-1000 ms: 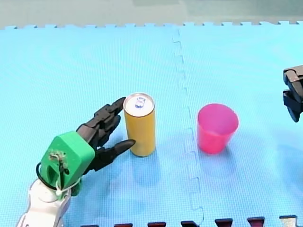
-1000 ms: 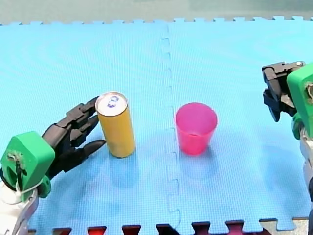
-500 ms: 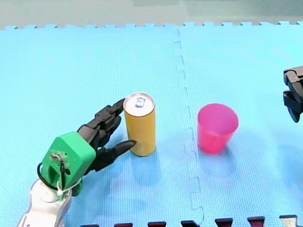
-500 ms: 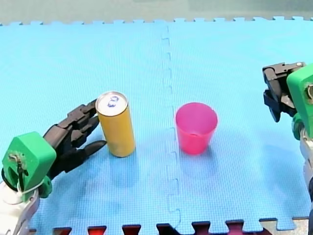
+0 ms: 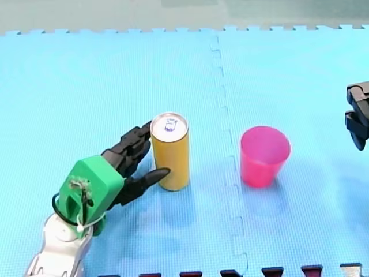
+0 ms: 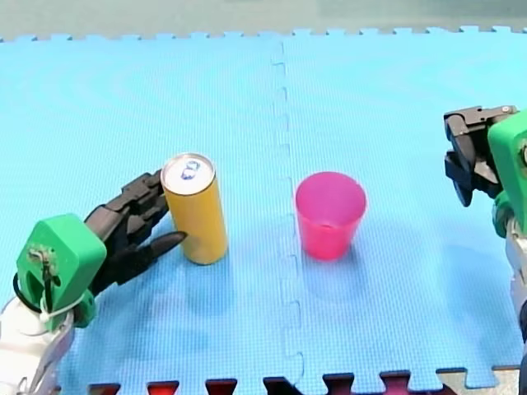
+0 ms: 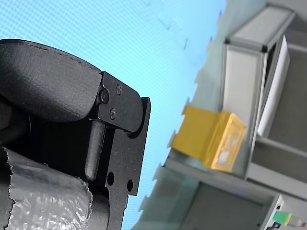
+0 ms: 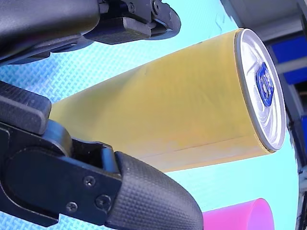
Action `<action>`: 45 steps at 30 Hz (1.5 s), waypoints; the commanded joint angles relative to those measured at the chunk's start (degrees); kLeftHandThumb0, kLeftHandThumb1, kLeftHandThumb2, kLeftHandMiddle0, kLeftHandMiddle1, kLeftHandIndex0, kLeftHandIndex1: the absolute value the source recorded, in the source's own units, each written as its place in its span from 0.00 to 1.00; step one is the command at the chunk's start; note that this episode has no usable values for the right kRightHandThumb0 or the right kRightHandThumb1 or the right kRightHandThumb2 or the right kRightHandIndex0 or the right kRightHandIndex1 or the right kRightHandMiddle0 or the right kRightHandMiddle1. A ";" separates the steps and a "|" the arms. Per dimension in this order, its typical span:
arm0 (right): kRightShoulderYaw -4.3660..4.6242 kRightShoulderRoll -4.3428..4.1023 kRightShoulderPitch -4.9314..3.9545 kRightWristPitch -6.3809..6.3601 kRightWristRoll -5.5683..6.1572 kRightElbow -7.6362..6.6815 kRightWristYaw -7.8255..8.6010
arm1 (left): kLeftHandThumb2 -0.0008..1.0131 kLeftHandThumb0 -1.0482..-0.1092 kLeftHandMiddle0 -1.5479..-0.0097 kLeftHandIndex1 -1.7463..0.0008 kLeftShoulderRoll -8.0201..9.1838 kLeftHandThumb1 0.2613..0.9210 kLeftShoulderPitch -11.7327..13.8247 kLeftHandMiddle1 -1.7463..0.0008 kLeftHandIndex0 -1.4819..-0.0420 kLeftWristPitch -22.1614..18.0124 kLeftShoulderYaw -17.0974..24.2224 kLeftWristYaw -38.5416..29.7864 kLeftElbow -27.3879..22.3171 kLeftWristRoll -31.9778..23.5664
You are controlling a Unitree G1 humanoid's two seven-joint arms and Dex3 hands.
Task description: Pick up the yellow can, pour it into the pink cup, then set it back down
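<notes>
A blue foam mat [image 5: 86, 86] of interlocking tiles covers the work surface. A yellow can [image 5: 170, 153] stands upright on it, left of centre, its silver top with a blue tab facing up. To the can's right, well apart, a pink cup [image 5: 264, 156] stands upright with its mouth up; a seam between tiles runs between the two.

The robot's left hand [image 5: 124, 167] reaches in from the lower left and is open around the can without gripping it. The thumb [image 5: 155, 175] is in front of the can's lower side. The other fingers [image 8: 120, 19] sit just beside its upper side; in the second wrist view a strip of mat shows between them and the can, and the cup's rim peeks in beyond.

The right hand [image 6: 465, 160] is at the far right edge, above the mat and well apart from the cup, holding nothing; whether it is open or closed cannot be told.

The first wrist view shows black hand parts close up, the mat, and past its edge a yellow box [image 7: 213, 139] on a metal shelf [image 7: 240, 72].
</notes>
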 commanded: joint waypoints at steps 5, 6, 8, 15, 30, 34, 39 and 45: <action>-0.26 -0.22 0.20 -0.37 0.33 -0.16 0.59 | 0.06 0.00 0.90 1.00 -0.23 1.00 -1.84 1.00 0.86 -2.31 -0.27 4.51 3.30 2.46; -0.28 -0.24 0.17 -0.36 0.35 -0.16 0.68 | 0.05 0.00 0.90 1.00 -0.22 0.99 -2.05 1.00 0.86 -2.68 -0.47 5.50 3.67 3.15; -0.29 -0.24 0.14 -0.35 0.33 -0.17 0.76 | 0.04 0.00 0.89 1.00 -0.21 0.99 -2.38 1.00 0.86 -3.13 -0.86 7.03 4.17 4.26; -0.20 -0.17 0.11 -0.38 0.18 -0.13 0.66 | 0.02 0.00 0.88 1.00 -0.41 0.95 -3.34 0.99 0.86 -2.94 -2.04 10.78 4.78 7.02; 0.28 0.16 0.16 -0.37 -0.42 -0.16 -0.25 | 0.00 0.00 0.86 1.00 -0.79 0.91 -4.71 0.99 0.86 -1.77 -3.12 11.20 4.15 7.67; 0.98 0.04 0.00 -0.15 -1.11 -0.19 -0.85 | 0.00 0.00 0.86 1.00 -1.19 0.87 -4.96 0.99 0.86 -1.14 -3.33 10.70 4.02 7.52; 1.31 0.15 -0.01 -0.13 -1.24 -0.19 -1.12 | 0.00 0.00 0.86 1.00 -2.22 0.83 -5.49 0.99 0.85 -0.35 -3.10 9.12 4.15 6.14; 1.11 0.27 0.08 -0.33 -0.82 -0.18 -0.69 | 0.00 0.00 0.85 1.00 -2.86 0.81 -5.95 0.99 0.85 0.45 -3.10 7.36 4.05 5.14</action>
